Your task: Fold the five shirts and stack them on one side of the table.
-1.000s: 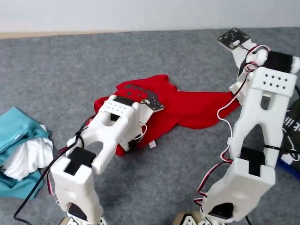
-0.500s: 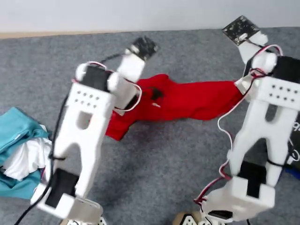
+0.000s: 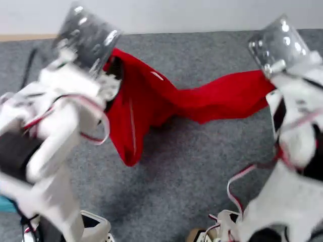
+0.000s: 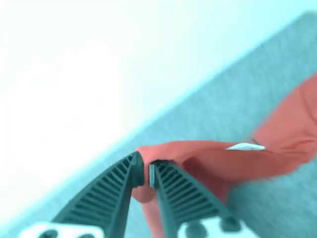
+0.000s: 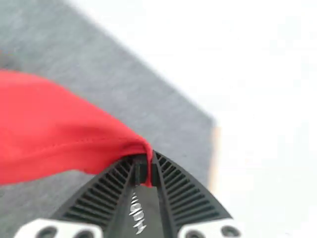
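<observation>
Red shirt (image 3: pixel 151 101) hangs mid-spread between left fingers (image 4: pixel 110 192) and right fingers (image 5: pixel 182 187), both clamped on it; next, we reckon, lay it flat.

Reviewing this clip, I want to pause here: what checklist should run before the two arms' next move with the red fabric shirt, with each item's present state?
1. Left gripper shut on the red fabric shirt: ok.
2. Right gripper shut on the shirt's opposite end: ok.
3. Shirt spread flat between the grippers: not ok, it sags and bunches.
4. Hanging tail off the grey carpeted table: cannot tell.
5. Matching corners gripped: cannot tell.
</observation>
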Available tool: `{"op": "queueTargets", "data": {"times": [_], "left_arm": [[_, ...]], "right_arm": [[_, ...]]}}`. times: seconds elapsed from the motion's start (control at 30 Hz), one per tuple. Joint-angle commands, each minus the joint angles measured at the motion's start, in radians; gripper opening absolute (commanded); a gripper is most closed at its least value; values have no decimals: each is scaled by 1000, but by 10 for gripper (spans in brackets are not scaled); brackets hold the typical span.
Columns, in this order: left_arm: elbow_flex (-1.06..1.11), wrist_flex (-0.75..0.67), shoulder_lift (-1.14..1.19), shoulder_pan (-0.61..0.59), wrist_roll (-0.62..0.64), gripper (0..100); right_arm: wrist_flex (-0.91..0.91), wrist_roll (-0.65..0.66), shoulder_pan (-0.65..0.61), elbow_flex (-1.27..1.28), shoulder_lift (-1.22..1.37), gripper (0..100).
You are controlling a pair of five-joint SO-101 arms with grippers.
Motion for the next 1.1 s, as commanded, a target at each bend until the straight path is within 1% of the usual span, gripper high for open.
{"op": "queueTargets", "data": {"times": [0.0,0.2,0.33,0.57,0.67,0.83,1.07], "left_arm": [[-120,-12,-54,-37,-100,5],[-216,-12,-81,-219,-176,5],[-280,-12,-109,-273,-180,5],[-317,0,-193,-276,-180,5],[-312,26,-226,-276,-204,5],[-232,26,-302,-276,-262,5],[-99,25,-442,-278,-272,5]], "right_arm": [[-59,8,65,-51,-102,11],[-150,8,185,-51,-197,11],[-216,9,239,-51,-257,11],[-375,9,314,-51,-334,12],[-427,46,317,-51,-352,12],[-481,66,317,-51,-386,12],[-493,101,317,-51,-443,12]]}}
